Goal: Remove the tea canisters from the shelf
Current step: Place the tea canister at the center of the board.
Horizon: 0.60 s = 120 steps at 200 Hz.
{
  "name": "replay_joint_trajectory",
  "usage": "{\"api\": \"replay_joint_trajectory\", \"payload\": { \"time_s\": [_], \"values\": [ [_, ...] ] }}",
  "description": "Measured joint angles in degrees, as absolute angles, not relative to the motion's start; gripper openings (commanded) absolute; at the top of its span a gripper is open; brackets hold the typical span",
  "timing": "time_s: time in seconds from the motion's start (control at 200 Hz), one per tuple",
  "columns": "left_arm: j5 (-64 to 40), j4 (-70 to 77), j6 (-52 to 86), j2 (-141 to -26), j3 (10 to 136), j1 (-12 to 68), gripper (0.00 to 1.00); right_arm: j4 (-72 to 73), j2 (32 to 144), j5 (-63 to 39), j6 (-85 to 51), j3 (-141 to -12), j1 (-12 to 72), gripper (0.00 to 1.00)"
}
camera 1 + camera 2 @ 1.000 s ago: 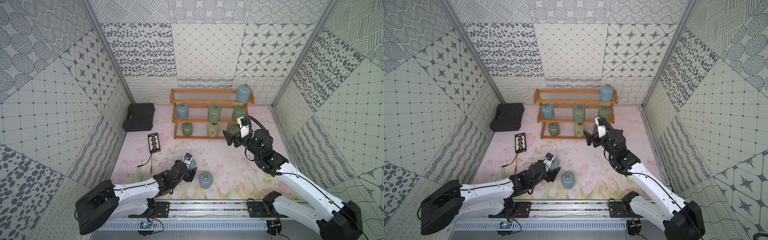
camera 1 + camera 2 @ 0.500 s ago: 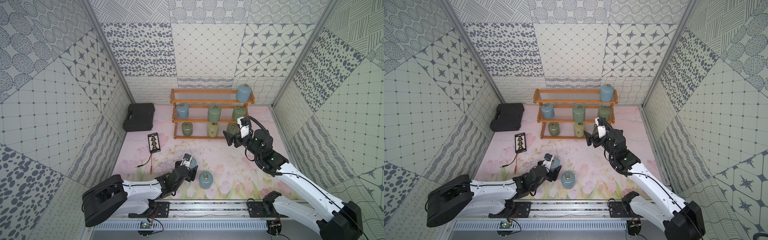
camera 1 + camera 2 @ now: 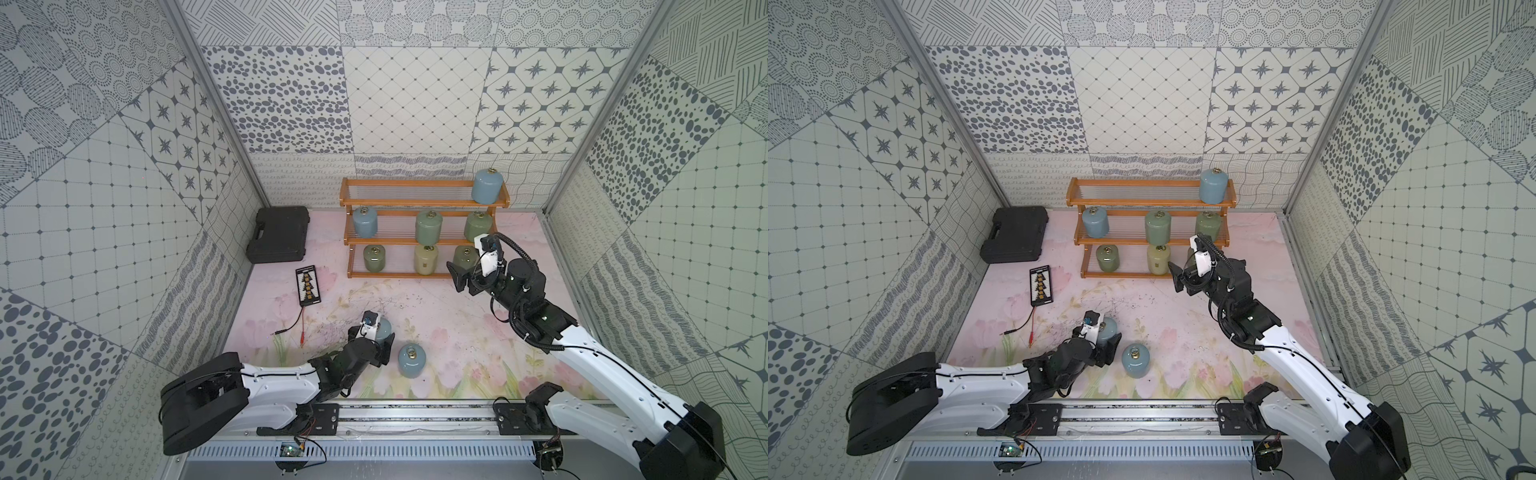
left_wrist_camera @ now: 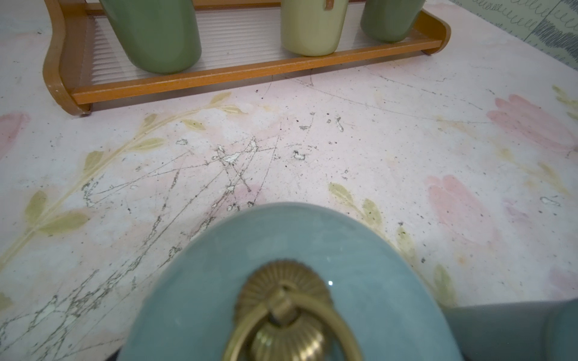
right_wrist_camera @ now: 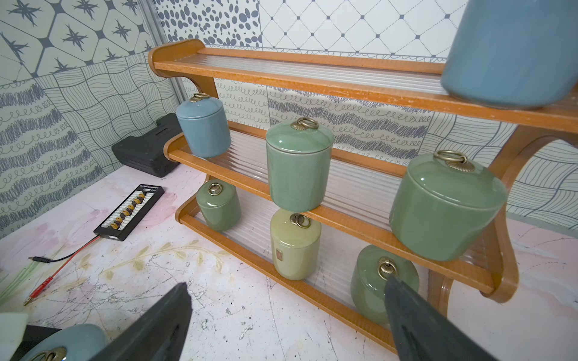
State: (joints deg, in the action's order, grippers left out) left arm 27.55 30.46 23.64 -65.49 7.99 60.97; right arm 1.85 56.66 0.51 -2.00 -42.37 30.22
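Observation:
The wooden shelf (image 3: pixel 407 202) at the back holds several tea canisters: a blue one (image 3: pixel 487 186) on top, blue (image 3: pixel 365 221) and two green (image 3: pixel 428 227) in the middle, green (image 3: pixel 374 258), cream (image 3: pixel 425 259) and green (image 5: pixel 369 281) at the bottom. My left gripper (image 3: pixel 380 338) is shut on a light blue canister (image 3: pixel 385 327) low over the table; its lid and brass ring (image 4: pixel 291 312) fill the left wrist view. Another blue canister (image 3: pixel 410 360) stands beside it. My right gripper (image 5: pixel 286 284) hangs open before the bottom tier's right end, with nothing between its fingers.
A black plastic case (image 3: pixel 279 240) lies at the back left. A black connector board (image 3: pixel 308 287) with red and black leads (image 3: pixel 291 328) lies left of the shelf. The arms' mounting rail (image 3: pixel 415 415) runs along the table's front edge.
My left arm has turned its hand a little with the blue canister still in its gripper, which has hardly shifted. The right arm has not moved.

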Motion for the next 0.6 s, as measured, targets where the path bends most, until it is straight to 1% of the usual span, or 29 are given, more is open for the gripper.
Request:
{"api": "replay_joint_trajectory", "payload": {
  "time_s": [0.18,0.6],
  "values": [
    [28.03,30.5,24.97,-65.28,7.77,61.39,0.81,1.83,56.66,0.54,-1.91,-42.35,30.22,1.0],
    [29.15,26.72,27.53,-61.65,7.16,62.48,0.83,1.28,56.66,0.71,-1.67,-42.3,30.22,1.0]
  ]
}}
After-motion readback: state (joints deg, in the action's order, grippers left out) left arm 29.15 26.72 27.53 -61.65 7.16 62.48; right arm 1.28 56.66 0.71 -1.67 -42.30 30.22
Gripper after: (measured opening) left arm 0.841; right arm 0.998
